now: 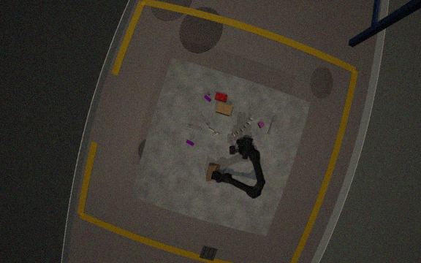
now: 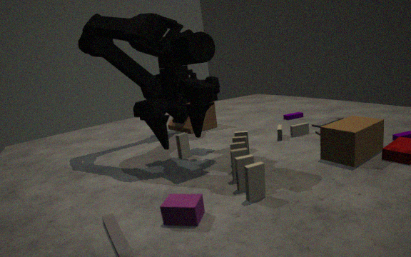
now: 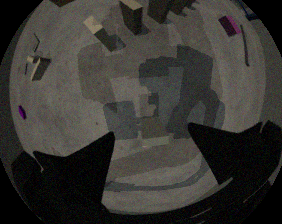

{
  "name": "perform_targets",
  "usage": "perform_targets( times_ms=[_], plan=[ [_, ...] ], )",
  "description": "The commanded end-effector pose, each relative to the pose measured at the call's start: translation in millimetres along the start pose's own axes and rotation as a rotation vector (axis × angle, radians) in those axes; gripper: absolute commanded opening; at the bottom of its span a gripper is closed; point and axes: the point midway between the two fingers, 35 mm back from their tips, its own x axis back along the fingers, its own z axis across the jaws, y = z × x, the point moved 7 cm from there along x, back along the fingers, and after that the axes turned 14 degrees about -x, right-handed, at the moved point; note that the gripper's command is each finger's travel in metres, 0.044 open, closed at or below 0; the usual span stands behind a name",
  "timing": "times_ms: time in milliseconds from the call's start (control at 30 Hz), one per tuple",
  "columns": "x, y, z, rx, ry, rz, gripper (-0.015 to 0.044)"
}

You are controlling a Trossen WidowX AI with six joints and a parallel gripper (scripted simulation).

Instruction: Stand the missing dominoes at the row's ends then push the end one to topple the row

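Note:
My gripper (image 2: 182, 142) (image 3: 152, 131) is open and empty, pointing down above a lone upright domino (image 2: 183, 147) (image 3: 154, 128). In the wrist view this domino shows between and beyond the fingertips. The row of several standing cream dominoes runs beside it; its far-end domino (image 2: 255, 182) and near-end domino (image 3: 106, 39) are upright. The gripper is apart from the row. Two more dominoes are away from the row: one narrow-looking domino (image 2: 279, 133) (image 3: 40, 68) and one domino on its long side (image 2: 300, 129). Whether the fingers touch the lone domino cannot be told.
A magenta box (image 1: 261, 124) (image 2: 182, 210) (image 3: 229, 26) and a grey strip (image 2: 116, 235) (image 3: 245, 45) lie past the row's far end. A brown box (image 1: 224, 109) (image 2: 352, 139), a red box (image 1: 221, 96) (image 2: 403, 150) and purple blocks stand farther off. A brown wedge (image 2: 209, 118) is behind the gripper.

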Motion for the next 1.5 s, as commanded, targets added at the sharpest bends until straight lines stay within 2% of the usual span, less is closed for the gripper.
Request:
perform_targets(
  times_ms=[0, 67, 500, 833, 1100, 1333, 1467],
  plan=[
    [-6, 0, 0, 0.004, -0.004, -0.001, 0.044],
    [-7, 0, 0, 0.003, -0.004, -0.001, 0.044],
    [-7, 0, 0, 0.003, -0.004, -0.001, 0.0107],
    [-4, 0, 0, 0.005, -0.003, -0.003, 0.0107],
    [105, -9, -1, 0.081, 0.021, -0.085, 0.0107],
    [108, -8, 0, 0.07, 0.022, -0.087, 0.0107],
    [111, 14, 22, -0.203, 0.037, -0.073, 0.0107]
  ],
)
